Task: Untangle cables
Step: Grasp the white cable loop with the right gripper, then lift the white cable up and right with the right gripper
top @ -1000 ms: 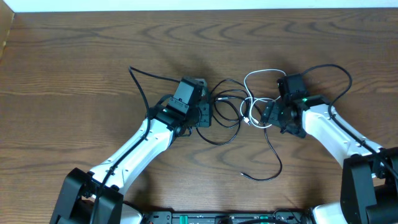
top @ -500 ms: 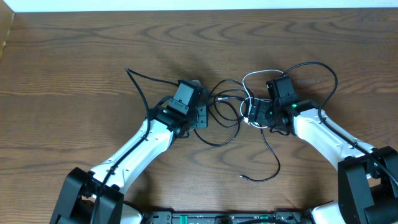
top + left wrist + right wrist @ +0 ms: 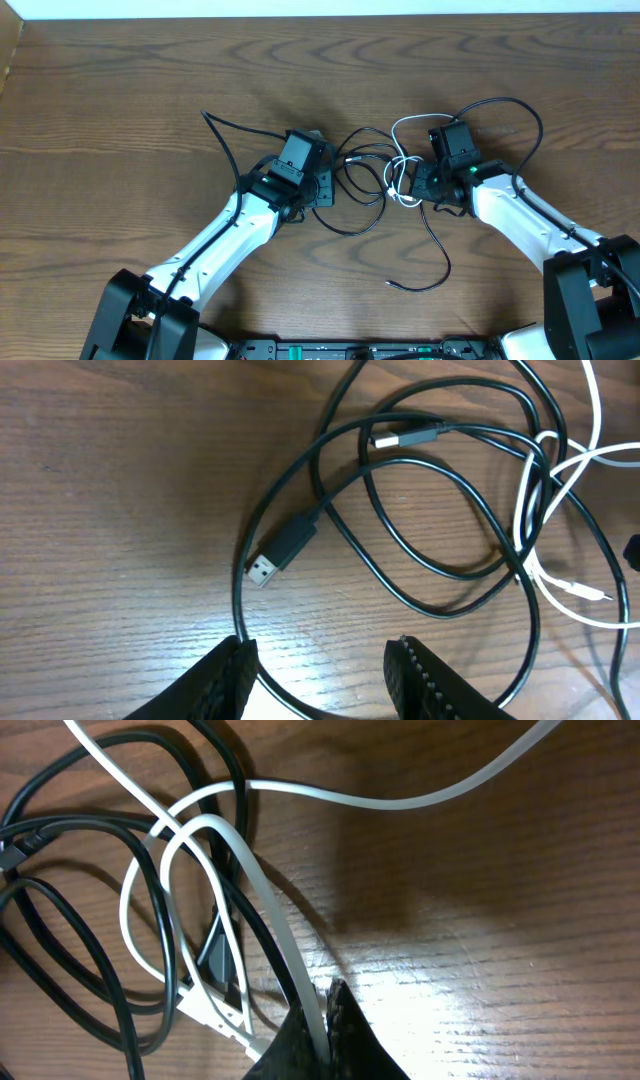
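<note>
The left gripper hovers left of centre above the wooden table, pointing right at the tangle. In its wrist view its fingers stand apart and open. A strand of the black cable comes down past the left finger and curves in between the two without being pinched. That cable lies in overlapping loops just right of the gripper, and its USB plug lies flat on the wood inside the outer loop. Further right the white cable crosses the black loops, touching them, and arcs toward the far side. The right gripper meets the tangle from the right. Its fingers are closed on a white strand, which disappears between their tips. A black strand trails from there toward the near edge and ends in a small tip.
</note>
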{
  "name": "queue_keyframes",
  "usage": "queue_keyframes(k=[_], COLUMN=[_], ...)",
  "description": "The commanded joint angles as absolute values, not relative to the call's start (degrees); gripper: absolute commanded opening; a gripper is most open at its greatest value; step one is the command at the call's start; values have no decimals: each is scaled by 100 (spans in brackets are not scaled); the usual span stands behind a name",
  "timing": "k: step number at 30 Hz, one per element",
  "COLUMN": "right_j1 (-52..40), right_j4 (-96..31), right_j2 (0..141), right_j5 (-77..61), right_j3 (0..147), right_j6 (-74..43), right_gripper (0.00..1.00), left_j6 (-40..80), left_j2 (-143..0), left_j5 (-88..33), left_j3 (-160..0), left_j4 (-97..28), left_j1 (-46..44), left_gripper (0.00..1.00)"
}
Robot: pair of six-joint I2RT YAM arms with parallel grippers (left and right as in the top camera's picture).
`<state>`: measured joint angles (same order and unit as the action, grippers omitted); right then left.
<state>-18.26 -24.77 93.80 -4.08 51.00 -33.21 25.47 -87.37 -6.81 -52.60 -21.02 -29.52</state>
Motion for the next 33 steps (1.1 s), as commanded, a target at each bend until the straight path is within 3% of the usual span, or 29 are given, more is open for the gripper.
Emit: queue_keyframes(k=[1,20,33], right_j1=[-1872,-1831,-1949], right_j4=[-2687,-7260,-8853], right_j2=[9299,9288,9290], right_j5=[-340,1365,1138], right_j3=[5706,11520,12132], right_j6=[-3085,-2305,-2589], right_gripper=[1,1,1], left_j6=[2556,2558,2556], left_j2=[-8683,-8685,-8685], left_j5=[-749,-746,-709], left_j3=[-5218,-5144,-5144], left_j4=[-2115,-1979,-1894], left_j1=[-2950,-2950,-2950], left_gripper=[47,47,47])
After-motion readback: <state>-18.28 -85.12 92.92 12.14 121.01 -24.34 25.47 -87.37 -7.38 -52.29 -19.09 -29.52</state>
